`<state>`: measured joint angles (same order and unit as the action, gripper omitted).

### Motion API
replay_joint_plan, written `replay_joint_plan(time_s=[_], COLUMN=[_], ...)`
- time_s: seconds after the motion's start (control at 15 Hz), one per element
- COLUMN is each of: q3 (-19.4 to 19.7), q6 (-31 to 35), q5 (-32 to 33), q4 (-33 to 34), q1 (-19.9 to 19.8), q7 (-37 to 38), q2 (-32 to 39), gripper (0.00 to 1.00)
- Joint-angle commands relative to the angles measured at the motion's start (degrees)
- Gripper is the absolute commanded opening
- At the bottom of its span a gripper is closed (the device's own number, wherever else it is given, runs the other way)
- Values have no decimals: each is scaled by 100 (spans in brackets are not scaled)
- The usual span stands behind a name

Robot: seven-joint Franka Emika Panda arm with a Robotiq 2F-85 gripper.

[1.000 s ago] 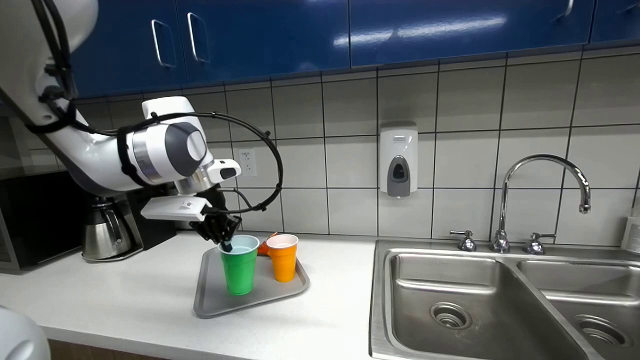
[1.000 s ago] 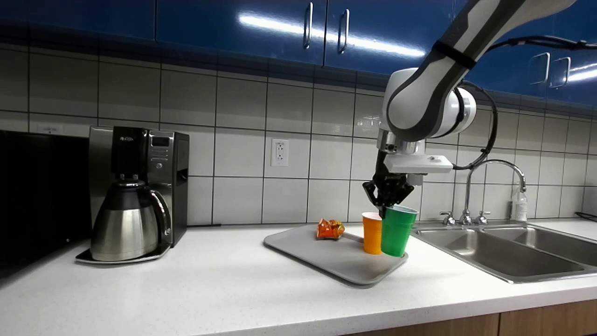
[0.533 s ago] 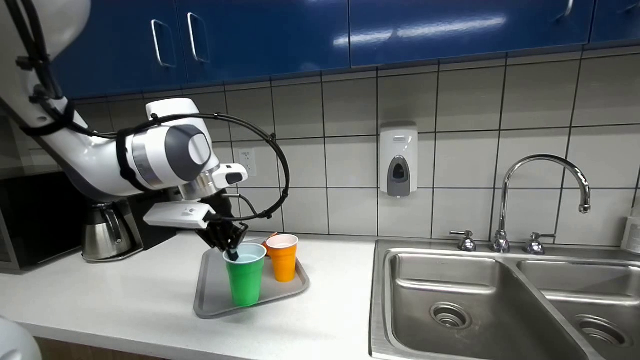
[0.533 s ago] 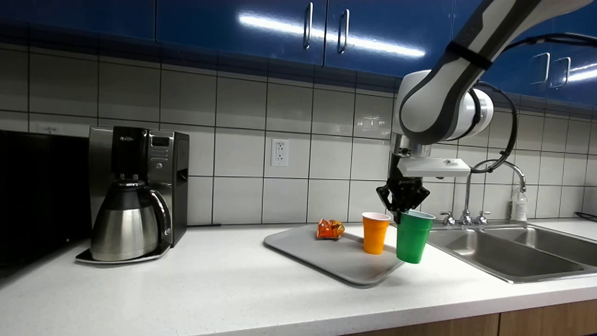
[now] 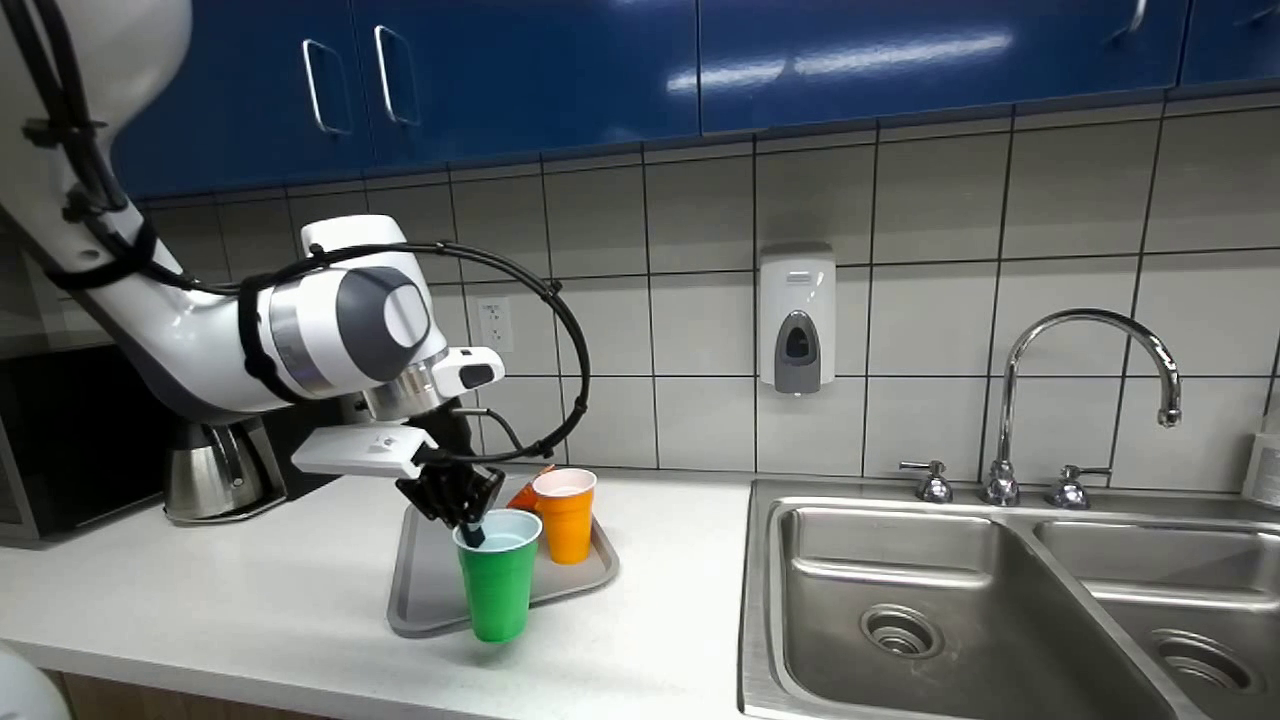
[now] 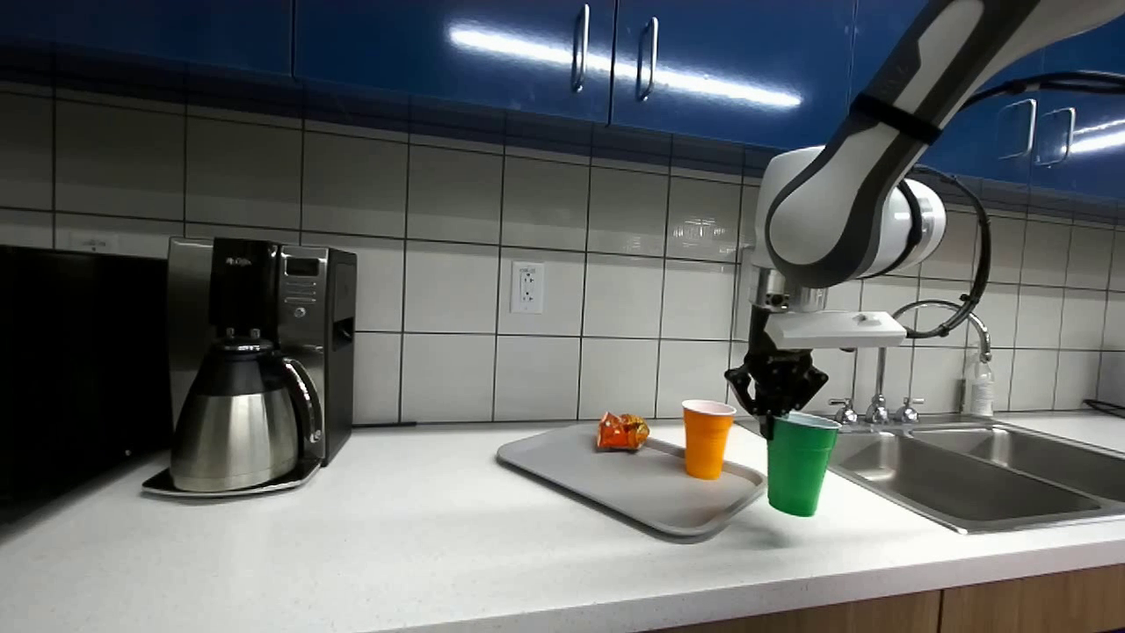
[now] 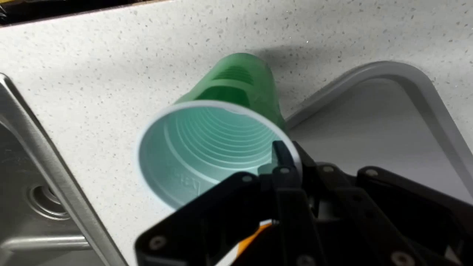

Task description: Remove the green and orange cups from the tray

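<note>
Counter [image 6: 352, 563] carries the grey tray [image 6: 606, 479]; just past its right edge in an exterior view, the gripper [image 6: 772, 425] is clamped on the green cup [image 6: 801, 472] at the rim, one finger [image 7: 281, 153] inside (less squishing, I'd guess). The orange cup [image 6: 706, 444] stands on the tray, presumably next.

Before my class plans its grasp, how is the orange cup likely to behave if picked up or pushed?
The orange cup is probably light: the similar green cup hangs by one side of its rim. Open-topped and thin-looking, the orange one may flex when pinched. Tall and tapering to a narrower base, it could tip if pushed near the top.
</note>
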<state>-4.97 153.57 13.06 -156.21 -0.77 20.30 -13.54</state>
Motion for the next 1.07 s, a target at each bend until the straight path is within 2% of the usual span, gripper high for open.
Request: replay_joint_plan(time_s=[0.0, 0.87, 0.93, 1.0], q3=[-212, -153, -147, -148], q6=[8, 57, 53, 54], q5=[312, 724, 734, 751], q4=[-79, 56, 57, 63], q1=[-220, -175, -163, -158], q7=[231, 510, 506, 524], q2=[36, 581, 594, 596], gripper=[1, 1, 12, 32])
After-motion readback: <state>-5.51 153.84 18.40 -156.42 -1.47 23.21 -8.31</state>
